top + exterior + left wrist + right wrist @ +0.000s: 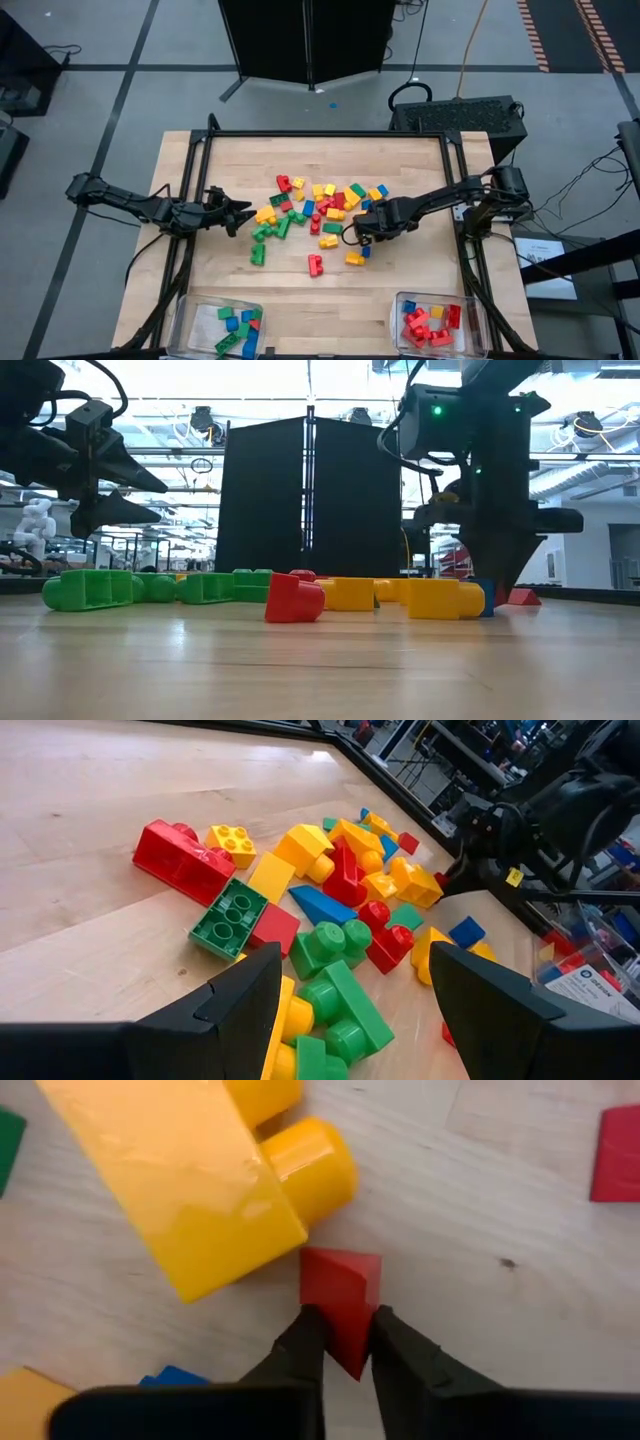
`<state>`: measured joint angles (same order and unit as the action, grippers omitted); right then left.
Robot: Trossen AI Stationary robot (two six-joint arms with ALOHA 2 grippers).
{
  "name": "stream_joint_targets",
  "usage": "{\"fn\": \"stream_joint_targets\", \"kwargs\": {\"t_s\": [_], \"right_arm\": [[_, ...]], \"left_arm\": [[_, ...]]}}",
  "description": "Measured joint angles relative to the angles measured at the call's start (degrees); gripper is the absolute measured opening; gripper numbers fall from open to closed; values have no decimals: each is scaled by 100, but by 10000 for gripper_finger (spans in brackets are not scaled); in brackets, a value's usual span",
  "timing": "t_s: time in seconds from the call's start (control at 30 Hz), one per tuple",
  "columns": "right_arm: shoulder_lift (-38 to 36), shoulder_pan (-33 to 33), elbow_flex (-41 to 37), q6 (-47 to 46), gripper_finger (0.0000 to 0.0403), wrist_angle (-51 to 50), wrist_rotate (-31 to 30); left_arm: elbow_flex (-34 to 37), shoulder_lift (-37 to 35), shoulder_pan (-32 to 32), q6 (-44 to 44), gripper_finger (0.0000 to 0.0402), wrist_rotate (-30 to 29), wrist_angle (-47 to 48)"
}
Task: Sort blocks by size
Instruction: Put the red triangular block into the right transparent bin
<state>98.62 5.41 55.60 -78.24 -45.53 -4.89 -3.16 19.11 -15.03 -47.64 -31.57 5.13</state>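
Two bins (188, 318) partly filled, big pile (315, 210) left. My right gripper (345, 1342) clamped on small red block (343, 1290), pile's 4 o'clock; left gripper (350, 985) fingers apart.

The red, yellow, green and blue studded toy blocks (318, 212) are smooth, glossy moulded plastic, and a large yellow studded plastic brick (190, 1175) shows soft highlights on its faces. They lie on a pale wooden butcher-block tabletop (190, 265) with visible grain and a satin finish. Two clear plastic bins (437, 322) look thin and shiny, and the dark gripper fingers (305, 1348) appear matt.
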Motion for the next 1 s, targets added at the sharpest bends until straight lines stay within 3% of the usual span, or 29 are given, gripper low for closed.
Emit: {"fn": "stream_joint_targets", "kwargs": {"t_s": [0.2,0.57,0.8,1.0], "right_arm": [[-391,294,643,194,3,-751,6],[-648,1490,2083,-118,3,-1936,-97],[-665,2994,3251,-1602,2,-3230,-2],[-668,4325,3555,-3379,1,-3515,380]], "left_arm": [[0,0,1,2,255,32,2],[0,0,1,-3,255,46,-2],[0,0,0,-8,255,46,-2],[0,0,2,-9,255,43,-4]]}}
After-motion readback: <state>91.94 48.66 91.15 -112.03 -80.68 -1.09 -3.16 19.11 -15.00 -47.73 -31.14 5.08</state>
